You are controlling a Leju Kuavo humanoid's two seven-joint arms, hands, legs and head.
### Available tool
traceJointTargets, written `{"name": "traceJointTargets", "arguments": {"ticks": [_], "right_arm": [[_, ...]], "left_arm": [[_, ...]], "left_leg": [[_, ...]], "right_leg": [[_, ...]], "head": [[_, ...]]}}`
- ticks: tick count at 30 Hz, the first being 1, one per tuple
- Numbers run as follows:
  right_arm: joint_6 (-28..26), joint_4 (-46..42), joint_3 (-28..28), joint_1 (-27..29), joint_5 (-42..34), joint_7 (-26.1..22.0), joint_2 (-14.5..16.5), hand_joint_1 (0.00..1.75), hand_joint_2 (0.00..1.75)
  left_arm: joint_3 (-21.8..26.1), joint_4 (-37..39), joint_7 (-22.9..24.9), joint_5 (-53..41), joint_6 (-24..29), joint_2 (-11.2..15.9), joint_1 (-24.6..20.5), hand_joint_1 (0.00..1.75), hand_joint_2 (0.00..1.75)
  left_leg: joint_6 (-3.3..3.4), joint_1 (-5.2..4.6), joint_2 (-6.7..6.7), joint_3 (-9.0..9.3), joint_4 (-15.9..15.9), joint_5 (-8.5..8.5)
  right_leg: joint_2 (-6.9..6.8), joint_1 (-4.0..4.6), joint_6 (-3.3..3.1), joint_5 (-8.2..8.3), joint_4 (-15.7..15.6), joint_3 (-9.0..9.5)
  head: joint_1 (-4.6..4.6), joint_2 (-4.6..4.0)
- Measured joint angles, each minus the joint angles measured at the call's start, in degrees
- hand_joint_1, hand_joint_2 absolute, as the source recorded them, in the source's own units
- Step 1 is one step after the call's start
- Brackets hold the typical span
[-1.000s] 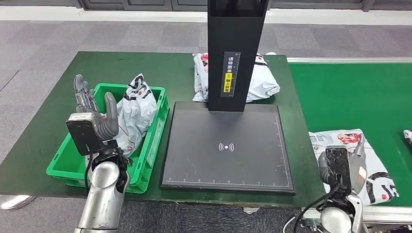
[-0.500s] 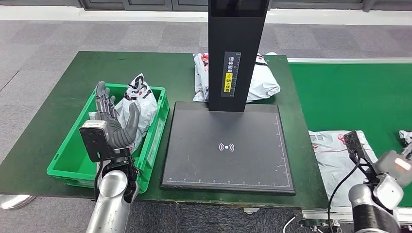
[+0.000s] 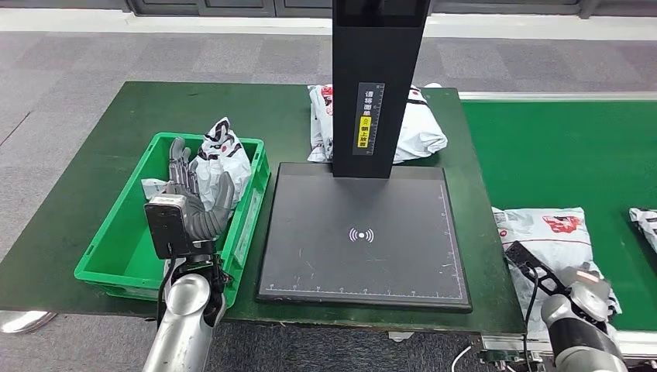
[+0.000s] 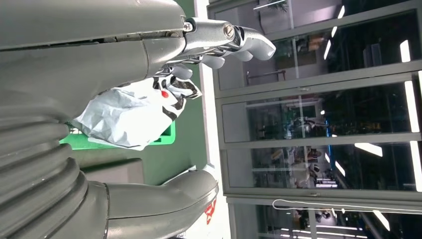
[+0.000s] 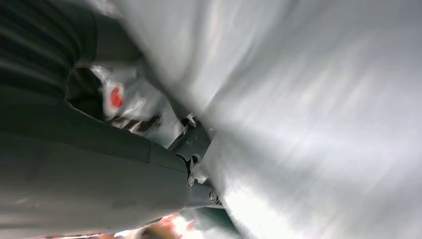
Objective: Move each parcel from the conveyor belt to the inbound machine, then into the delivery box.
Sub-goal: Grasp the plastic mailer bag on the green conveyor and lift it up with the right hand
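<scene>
A white and grey parcel (image 3: 222,164) stands in the green delivery box (image 3: 116,260). My left hand (image 3: 194,200) is upright and open just in front of that parcel, fingers spread; in the left wrist view the parcel (image 4: 129,112) lies between its thumb and fingers (image 4: 234,42), untouched. On the conveyor belt (image 3: 558,147) lies another parcel (image 3: 552,231). My right hand (image 3: 577,288) is low at that parcel's near edge. In the blurred right wrist view its fingers (image 5: 191,149) lie against the grey parcel (image 5: 308,99); their grip is unclear.
The inbound machine's black plate (image 3: 364,232) sits mid-table with its black column (image 3: 378,77) behind. A third parcel (image 3: 422,128) lies behind the column. Another parcel (image 3: 644,221) enters at the belt's right edge.
My left hand has moved right and inward over the box, closer to the parcel. My right arm has swung lower and to the right. The parcel at the belt's right edge has come further in.
</scene>
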Motion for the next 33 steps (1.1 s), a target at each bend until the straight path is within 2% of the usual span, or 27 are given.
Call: {"name": "traceJointTargets", "arguments": {"ticks": [3, 6, 10, 14, 22, 29, 33], "right_arm": [[3.7, 1.89, 0.0, -1.31, -2.42, -5.3, 0.16, 0.0, 1.75], [4.76, 3.02, 0.0, -2.18, -3.68, -7.45, 0.24, 0.0, 1.75], [4.85, 3.81, 0.0, -2.72, -4.12, -8.02, 0.31, 1.75, 1.75], [5.09, 3.96, -0.03, -2.88, -8.0, -11.39, 0.68, 1.75, 1.75], [5.93, 3.95, -1.74, -4.12, -20.75, -18.26, 2.08, 1.75, 1.75], [6.09, 3.95, -3.36, -4.62, -24.39, -19.76, 2.87, 1.75, 1.75], [8.21, 3.95, -5.65, -4.62, -30.83, -22.28, 3.41, 1.75, 1.75]], "left_arm": [[0.0, 0.62, -0.02, 0.01, 0.03, 0.05, -0.12, 0.0, 1.75], [0.02, 1.12, -0.07, -0.01, 0.19, 0.15, -0.13, 0.0, 1.75], [0.01, 1.49, -0.09, -0.04, 0.26, 0.23, -0.13, 0.0, 1.75], [0.0, 1.5, -0.15, -0.43, 0.68, 0.32, 0.12, 0.0, 1.75], [0.03, -0.12, -0.04, -1.55, 1.26, 0.63, 2.4, 0.0, 1.75], [0.05, -0.94, 0.02, -1.67, 1.27, 0.73, 3.08, 0.0, 1.75], [0.07, -1.13, 0.02, -1.82, 1.29, 0.77, 3.43, 0.0, 1.75]], "left_leg": [[0.0, 0.01, 0.08, 0.04, 0.0, -0.01], [0.0, 0.01, 0.19, 0.09, 0.01, -0.02], [0.0, 0.01, 0.24, 0.13, 0.02, -0.02], [0.0, 0.01, 0.26, 0.16, 0.02, 0.01], [-0.04, 0.06, 0.65, 0.25, 0.01, -0.03], [-0.12, 0.09, 0.88, -0.01, 0.0, -0.2], [-0.18, 0.1, 0.98, 0.05, 0.0, -0.21]], "right_leg": [[0.07, 0.01, 0.0, 0.01, 0.0, 0.0], [0.18, 0.01, -0.01, 0.04, 0.0, 0.01], [0.22, 0.01, 0.03, 0.11, 0.0, 0.04], [0.25, 0.01, 0.03, 0.17, 0.0, 0.08], [0.67, 0.07, -0.03, 0.23, 0.0, 0.09], [0.89, 0.16, -0.07, 0.24, 0.0, 0.21], [1.01, 0.25, -0.09, 0.24, 0.0, 0.22]], "head": [[0.0, 0.0], [0.0, 0.0], [0.0, 0.0], [0.0, -0.02], [0.0, -0.01], [0.0, -0.01], [0.0, -0.01]]}}
